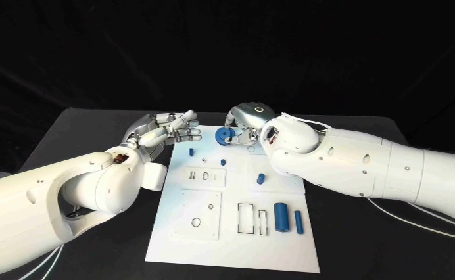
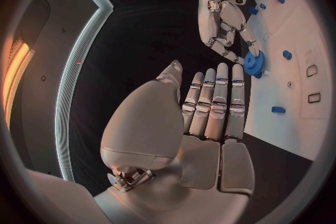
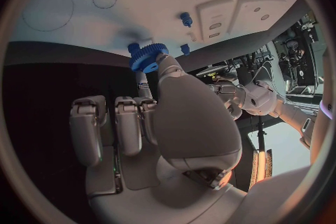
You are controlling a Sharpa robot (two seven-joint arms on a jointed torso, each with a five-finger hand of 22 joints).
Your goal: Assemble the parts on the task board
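right hand (image 1: 248, 122) pinches gear (image 1: 223, 136) at fingertips | left hand (image 1: 163, 130) beside, holds nothing, fingers apart | risk: thin pinch, gear may slip onto board (image 1: 285, 257)

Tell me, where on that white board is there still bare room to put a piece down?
The task board's near left corner is bare, below the square outline with the small ring. The strip along its near edge is free too. The near right is crowded by two blue bars. The far edge is busiest: the right hand holds a blue gear there, with the left hand close beside.
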